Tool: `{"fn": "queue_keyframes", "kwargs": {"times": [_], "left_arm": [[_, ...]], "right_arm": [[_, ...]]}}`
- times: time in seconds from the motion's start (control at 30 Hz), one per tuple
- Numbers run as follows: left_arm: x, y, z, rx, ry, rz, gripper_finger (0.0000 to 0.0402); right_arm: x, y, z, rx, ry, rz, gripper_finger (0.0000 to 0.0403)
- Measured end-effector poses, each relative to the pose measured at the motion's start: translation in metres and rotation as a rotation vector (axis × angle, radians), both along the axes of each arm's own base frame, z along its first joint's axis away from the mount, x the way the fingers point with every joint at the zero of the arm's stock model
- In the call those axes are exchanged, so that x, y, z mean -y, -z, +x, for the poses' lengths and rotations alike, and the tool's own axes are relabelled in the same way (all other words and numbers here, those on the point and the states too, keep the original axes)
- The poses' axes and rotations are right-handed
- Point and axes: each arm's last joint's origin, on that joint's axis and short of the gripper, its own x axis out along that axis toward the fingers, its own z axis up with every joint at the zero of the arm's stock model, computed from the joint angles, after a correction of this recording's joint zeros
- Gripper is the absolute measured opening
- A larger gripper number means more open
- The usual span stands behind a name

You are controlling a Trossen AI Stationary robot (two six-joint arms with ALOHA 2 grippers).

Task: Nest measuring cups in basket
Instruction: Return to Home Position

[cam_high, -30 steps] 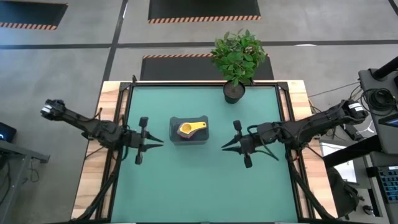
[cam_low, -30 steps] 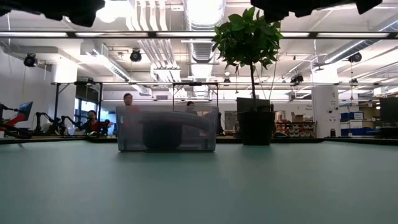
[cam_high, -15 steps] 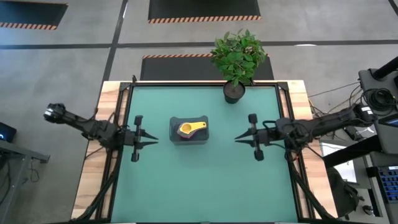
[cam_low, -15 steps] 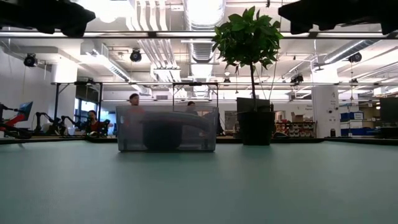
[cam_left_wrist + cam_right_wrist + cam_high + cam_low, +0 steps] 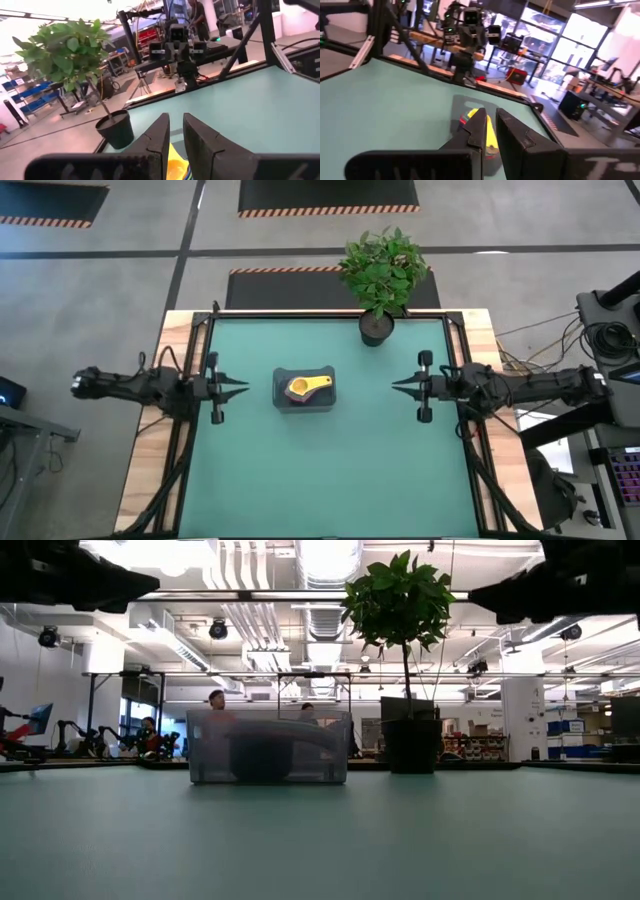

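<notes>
From above, the yellow cup [image 5: 305, 386] is covering the other cups [image 5: 260, 755] under it in the basket [image 5: 281, 405]. At table height the basket wall is blurring those cups into 1 dark mass, the top edge is cutting off the left arm [image 5: 60, 575] and right arm [image 5: 580, 585], and the people [image 5: 216, 700] far behind are showing too small to make out. In the wrist views the left gripper [image 5: 176, 117] and right gripper [image 5: 491, 111] are each hiding most of the basket, leaving parts of the cups showing between and beside the fingers [image 5: 155, 142].
</notes>
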Motion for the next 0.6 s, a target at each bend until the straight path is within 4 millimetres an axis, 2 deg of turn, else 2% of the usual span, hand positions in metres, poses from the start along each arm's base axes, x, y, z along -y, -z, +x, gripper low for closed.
{"fn": "queue_keyframes", "kwargs": {"times": [0.23, 0.4, 0.6], "left_arm": [[-0.005, 0.0, -0.018, 0.047, -0.028, -0.023, 0.0036], [-0.005, 0.004, -0.016, 0.032, -0.029, -0.043, 0.0036], [-0.004, 0.02, -0.01, 0.051, -0.026, -0.096, 0.0036]], "right_arm": [[0.005, -0.002, -0.025, 0.093, 0.042, -0.009, 0.0028], [0.005, 0.002, -0.036, 0.095, 0.05, -0.015, 0.0028], [0.004, 0.011, -0.047, 0.142, 0.053, -0.017, 0.0028]]}}
